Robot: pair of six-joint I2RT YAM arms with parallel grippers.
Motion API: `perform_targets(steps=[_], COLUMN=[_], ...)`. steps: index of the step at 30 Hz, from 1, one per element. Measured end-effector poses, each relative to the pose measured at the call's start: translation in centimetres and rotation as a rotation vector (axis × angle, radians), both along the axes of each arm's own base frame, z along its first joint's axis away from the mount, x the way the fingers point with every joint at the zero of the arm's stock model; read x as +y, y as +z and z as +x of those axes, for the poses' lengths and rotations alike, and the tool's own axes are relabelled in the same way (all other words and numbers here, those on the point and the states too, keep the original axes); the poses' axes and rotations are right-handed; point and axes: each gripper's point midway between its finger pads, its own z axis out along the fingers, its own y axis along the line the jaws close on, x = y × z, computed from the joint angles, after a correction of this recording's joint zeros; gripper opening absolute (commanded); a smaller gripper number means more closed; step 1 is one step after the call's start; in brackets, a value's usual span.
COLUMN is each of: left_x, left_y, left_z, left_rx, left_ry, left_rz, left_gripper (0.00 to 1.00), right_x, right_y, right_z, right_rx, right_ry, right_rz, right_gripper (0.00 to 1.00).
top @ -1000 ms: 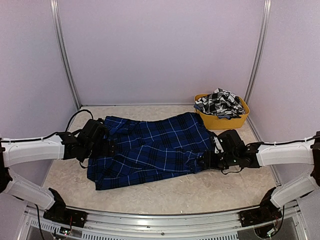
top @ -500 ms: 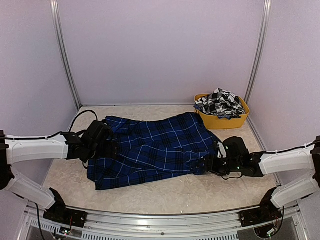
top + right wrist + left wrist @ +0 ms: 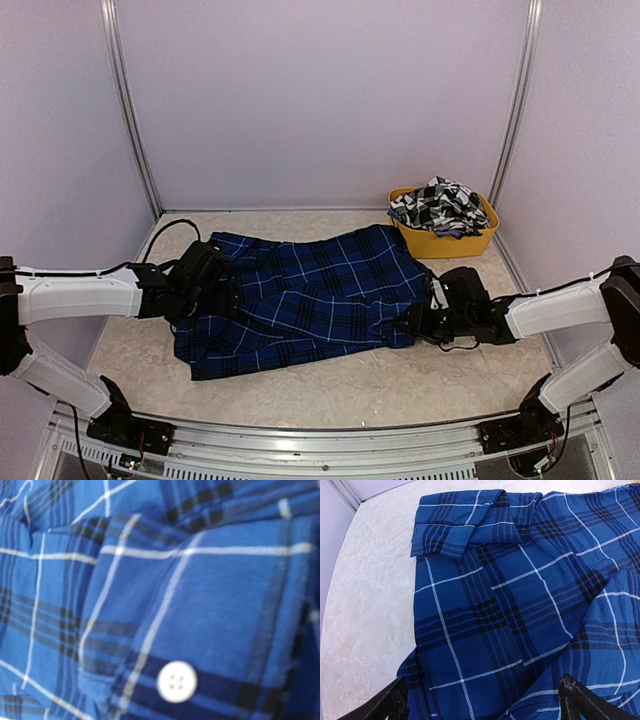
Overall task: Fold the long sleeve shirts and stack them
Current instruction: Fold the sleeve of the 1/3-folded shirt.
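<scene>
Blue plaid shirt (image 3: 310,300) at the right gripper's jaws

Left arm (image 3: 75,298) and right arm (image 3: 560,308): white shells, black joints and wrists. A thin black cable (image 3: 160,232) loops beside the left one. The left end effector (image 3: 481,680) has black fingers (image 3: 390,704).

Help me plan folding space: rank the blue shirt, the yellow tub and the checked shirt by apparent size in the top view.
1. The blue shirt, spread out, is clearly the largest.
2. The yellow tub and the checked shirt look about alike. That shirt is bunched up in the tub, so I won't rank them.
</scene>
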Motion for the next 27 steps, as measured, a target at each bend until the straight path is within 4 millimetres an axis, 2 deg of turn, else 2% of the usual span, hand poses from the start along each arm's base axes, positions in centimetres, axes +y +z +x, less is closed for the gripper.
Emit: perform_targets(steps=[5,7,14,17,20,23,27], left_x=[-0.4,-0.5,-0.6,-0.6,-0.6,-0.9,-1.6], left_y=[-0.2,-0.2,-0.3,-0.2,-0.3,-0.2,0.0], left_z=[0.1,0.1,0.3,0.3,0.3,0.3,0.4], left_rx=[0.0,0.002,-0.001,-0.002,-0.002,-0.002,-0.005], left_ry=[-0.006,-0.009,-0.006,-0.007,-0.012,-0.026,-0.049], left_rz=[0.007,0.013,0.022,0.023,0.026,0.02,-0.006], left_gripper=[0.99,0.99,0.99,0.99,0.99,0.99,0.99], right_x=[-0.5,-0.5,-0.7,-1.4,-2.5,-3.5,-4.6], right_y=[0.2,0.5,3.2,4.7,5.2,5.0,3.4], right_z=[0.9,1.3,3.9,5.5,6.6,7.2,7.1], right_rx=[-0.021,-0.034,-0.12,-0.165,-0.182,-0.179,-0.141], right_ry=[-0.012,-0.011,0.005,0.013,0.018,0.03,0.061], right_rz=[-0.005,-0.007,-0.066,-0.106,-0.147,-0.189,-0.242], right_gripper=[0.1,0.0,0.0,0.0,0.0,0.0,0.0])
